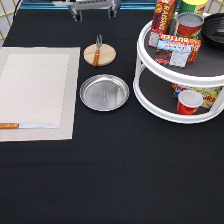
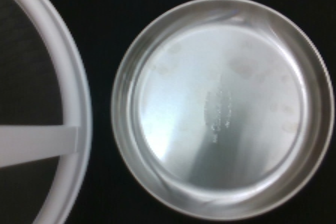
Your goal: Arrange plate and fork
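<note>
The silver plate point(image 1: 104, 92) lies flat on the black table, just right of the placemat; it fills the wrist view point(image 2: 217, 110). The fork point(image 1: 97, 50), with a brown wooden handle and short tines, lies across the round wooden coaster point(image 1: 101, 56) just above the plate in the exterior view. My gripper point(image 1: 95, 11) is at the exterior view's top edge, above the coaster in the picture. It is open, holds nothing, and touches neither plate nor fork.
A beige placemat point(image 1: 37, 92) lies at the exterior view's left, with a wooden-handled knife point(image 1: 27, 126) on its lower part. A white two-tier rack point(image 1: 150, 97) stands at the right, holding boxes, a can point(image 1: 189, 24) and a red cup point(image 1: 189, 102). Its rim shows in the wrist view point(image 2: 67, 100).
</note>
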